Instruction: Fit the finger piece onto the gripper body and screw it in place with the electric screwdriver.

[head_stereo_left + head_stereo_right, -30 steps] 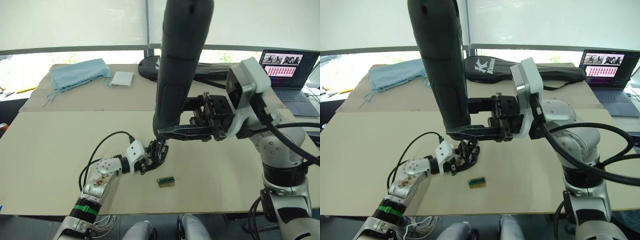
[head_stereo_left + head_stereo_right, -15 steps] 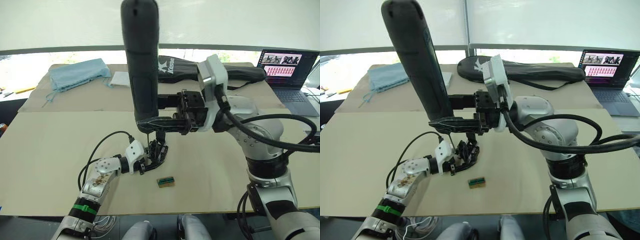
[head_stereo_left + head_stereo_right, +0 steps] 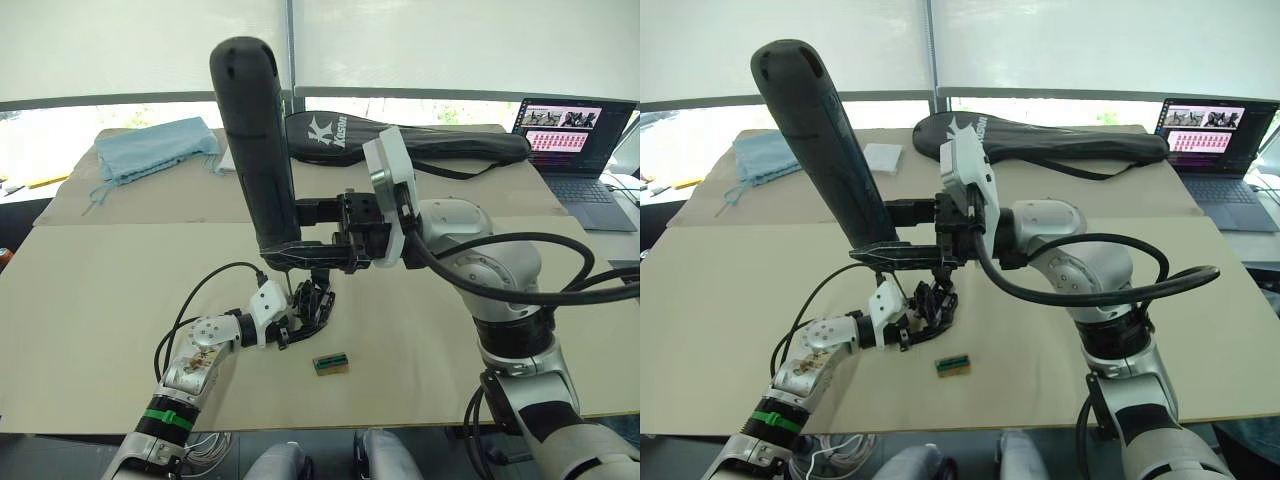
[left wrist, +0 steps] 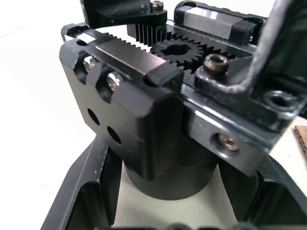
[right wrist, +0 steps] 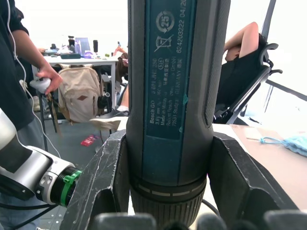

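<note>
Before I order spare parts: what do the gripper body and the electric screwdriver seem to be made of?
The gripper body looks like matte black metal or hard plastic with sharp machined edges, a toothed rack and gear, and shiny steel screws. The electric screwdriver seems to be dark moulded plastic with a teal printed panel and a smooth satin finish.

Left gripper (image 3: 300,318) low, right gripper (image 3: 318,245) above, both jaws clamped.

Beige desk (image 3: 100,290) carries: gripper body (image 3: 314,303) center, green-brown block (image 3: 331,363) just below it, blue cloth (image 3: 155,145) upper left, black bag (image 3: 420,143) top, laptop (image 3: 575,150) upper right.
</note>
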Controlling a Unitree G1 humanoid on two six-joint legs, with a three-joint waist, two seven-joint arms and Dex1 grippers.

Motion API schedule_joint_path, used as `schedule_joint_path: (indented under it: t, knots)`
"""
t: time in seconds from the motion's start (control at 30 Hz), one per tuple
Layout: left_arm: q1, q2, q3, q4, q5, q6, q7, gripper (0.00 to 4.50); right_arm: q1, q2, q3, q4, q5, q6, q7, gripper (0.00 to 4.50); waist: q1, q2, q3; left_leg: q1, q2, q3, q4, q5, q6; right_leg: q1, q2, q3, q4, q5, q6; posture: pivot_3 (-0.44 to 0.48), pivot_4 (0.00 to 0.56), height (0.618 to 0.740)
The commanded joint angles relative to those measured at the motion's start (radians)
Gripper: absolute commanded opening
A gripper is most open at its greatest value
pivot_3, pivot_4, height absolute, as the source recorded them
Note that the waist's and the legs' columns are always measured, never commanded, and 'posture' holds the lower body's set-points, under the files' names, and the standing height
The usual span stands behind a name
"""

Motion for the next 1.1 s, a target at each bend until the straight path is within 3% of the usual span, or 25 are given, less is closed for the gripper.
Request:
schedule_joint_path:
  t: [0.03,1.1]
  knots:
    - [0.029,0.015,-0.018,0.018,0.010,0.023,-0.016,2.35,-0.007,0.011,-0.023,-0.017,-0.010,-0.050,0.010,1.90,-0.001,0.000,0.000,0.000,0.000,0.000,0.000,0.000,0.000,0.000,0.000,0.000,0.000,0.000,0.000,0.000,0.150,0.740]
    - [0.045,0.019,-0.018,0.012,0.015,0.023,-0.020,2.35,0.038,0.039,0.015,0.009,-0.115,-0.097,0.062,1.90,-0.012,0.000,0.000,0.000,0.000,0.000,0.000,0.000,0.000,0.000,0.000,0.000,0.000,0.000,0.000,0.000,0.150,0.740]
